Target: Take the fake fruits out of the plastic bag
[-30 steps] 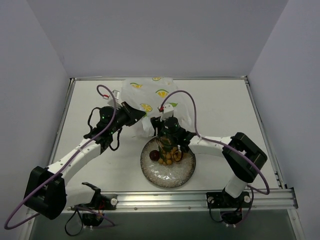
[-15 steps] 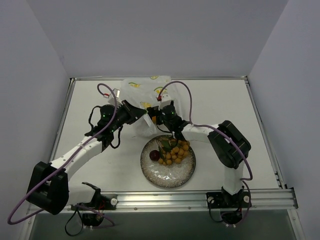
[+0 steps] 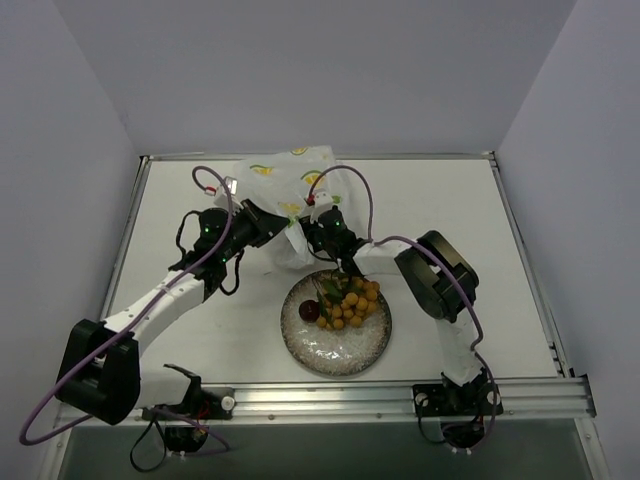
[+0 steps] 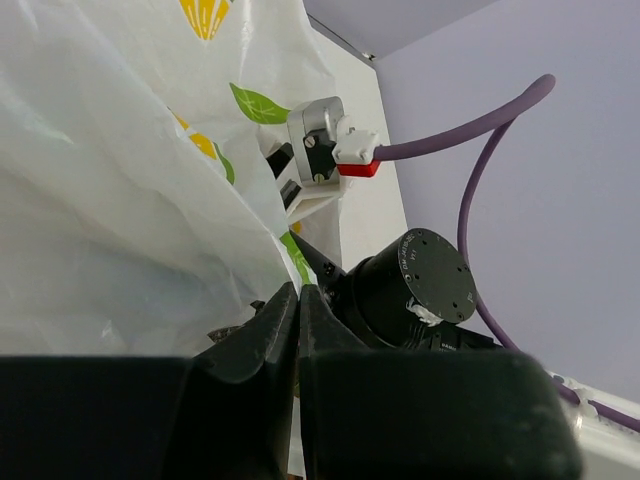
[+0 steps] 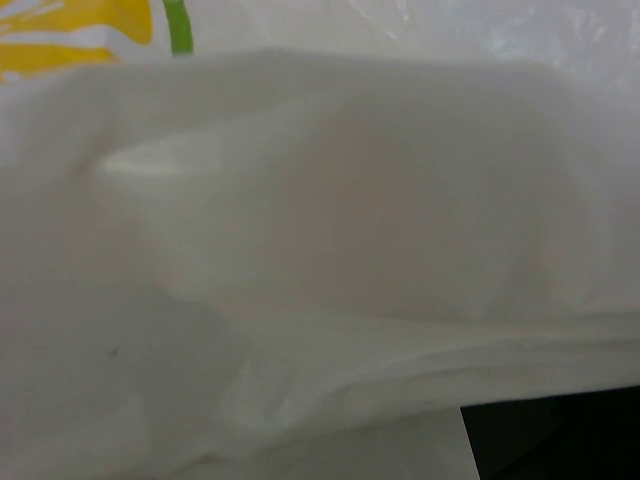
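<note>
The plastic bag (image 3: 283,183), white with citrus prints, lies at the back of the table. My left gripper (image 3: 288,232) is shut on its near edge; in the left wrist view the jaws (image 4: 297,297) are pressed together with the bag's film (image 4: 120,200) running down to them. My right gripper (image 3: 304,238) has its tip at the bag's mouth, right beside the left one. The right wrist view shows mostly white film (image 5: 300,250), with a bit of a dark finger at the lower right. On the speckled plate (image 3: 335,352) lie a bunch of yellow-orange berries (image 3: 352,300) and a dark maroon ball (image 3: 309,311).
The plate sits just in front of the bag, under the right forearm. A metal rail (image 3: 400,395) runs along the table's near edge. Purple cables (image 3: 355,190) loop over both wrists. The right arm's wrist motor (image 4: 415,285) is close beside my left fingers.
My right gripper has opened wider and has swung back and left to the bag's mouth. The left gripper keeps its hold on the bag.
</note>
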